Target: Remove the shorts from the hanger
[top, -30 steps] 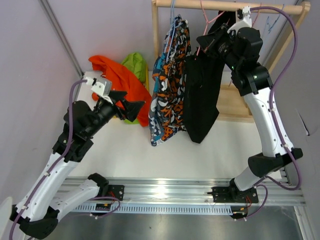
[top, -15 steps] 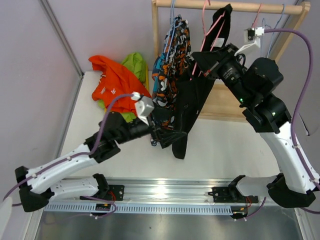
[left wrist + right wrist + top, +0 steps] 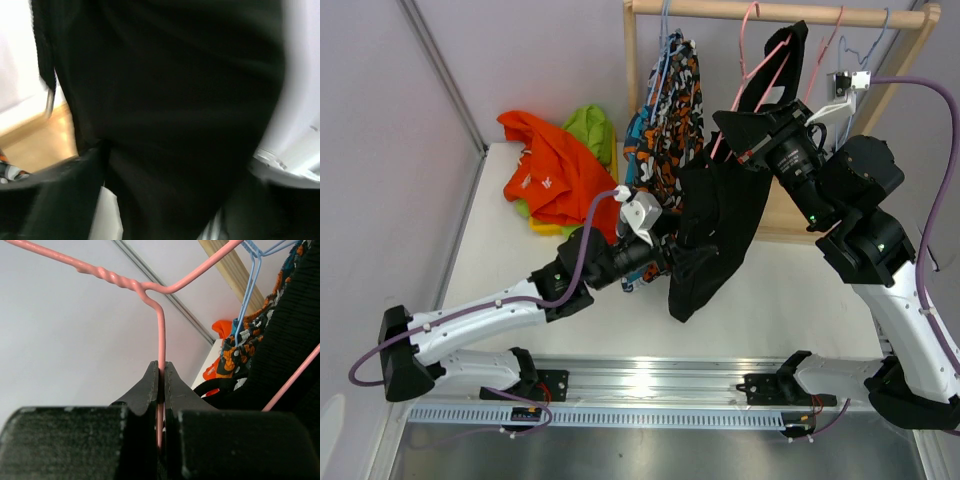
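Black shorts [image 3: 715, 225] hang from a pink wire hanger [image 3: 161, 330] that is tilted in front of the wooden rack. My right gripper [image 3: 748, 125] is shut on the hanger's wire just below its twisted neck, and the wire runs between its fingertips [image 3: 161, 369]. My left gripper [image 3: 672, 255] has reached across to the lower left part of the black shorts. Blurred black cloth [image 3: 170, 100] fills its wrist view and lies between its dark fingers. Those jaws stand wide apart.
Patterned shorts [image 3: 665, 120] hang on a blue hanger [image 3: 247, 295] at the rack's left post. Orange-red shorts [image 3: 550, 165] and lime green shorts [image 3: 592, 128] lie heaped at the table's far left. The wooden rail [image 3: 780, 12] carries more wire hangers [image 3: 840, 40] on the right.
My left arm swung right from the orange-red heap to the black shorts. My right gripper drew the pink hanger away from the rail, tilting it and the shorts.
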`<move>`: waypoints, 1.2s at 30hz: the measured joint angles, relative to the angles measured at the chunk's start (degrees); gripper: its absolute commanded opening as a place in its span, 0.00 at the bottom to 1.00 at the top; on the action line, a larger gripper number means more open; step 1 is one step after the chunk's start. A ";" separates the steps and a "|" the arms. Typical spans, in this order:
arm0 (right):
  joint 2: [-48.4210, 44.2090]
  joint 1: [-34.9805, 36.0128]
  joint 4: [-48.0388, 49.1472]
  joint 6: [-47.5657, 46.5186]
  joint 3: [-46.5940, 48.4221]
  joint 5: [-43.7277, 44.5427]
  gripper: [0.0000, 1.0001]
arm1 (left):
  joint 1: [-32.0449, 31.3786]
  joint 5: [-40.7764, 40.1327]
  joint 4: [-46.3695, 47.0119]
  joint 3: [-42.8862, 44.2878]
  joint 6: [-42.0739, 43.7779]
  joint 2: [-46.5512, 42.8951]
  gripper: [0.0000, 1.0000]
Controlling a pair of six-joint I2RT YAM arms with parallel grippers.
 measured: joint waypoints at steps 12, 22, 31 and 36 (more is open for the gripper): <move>5.75 -4.26 -11.34 -0.63 16.11 0.85 0.00 | -8.61 -10.67 8.07 -8.92 -0.24 -1.92 0.00; 8.66 -13.20 -14.82 7.63 15.52 -7.54 0.00 | -14.29 -21.00 6.36 -14.86 -1.60 -6.75 0.00; -2.01 -13.42 -3.61 24.28 -3.21 -18.84 0.00 | 1.42 -12.81 0.28 6.97 -0.57 15.08 0.00; -3.65 -11.91 -1.53 29.83 0.26 -24.04 0.00 | 8.81 -6.95 -5.51 24.13 -0.52 29.97 0.00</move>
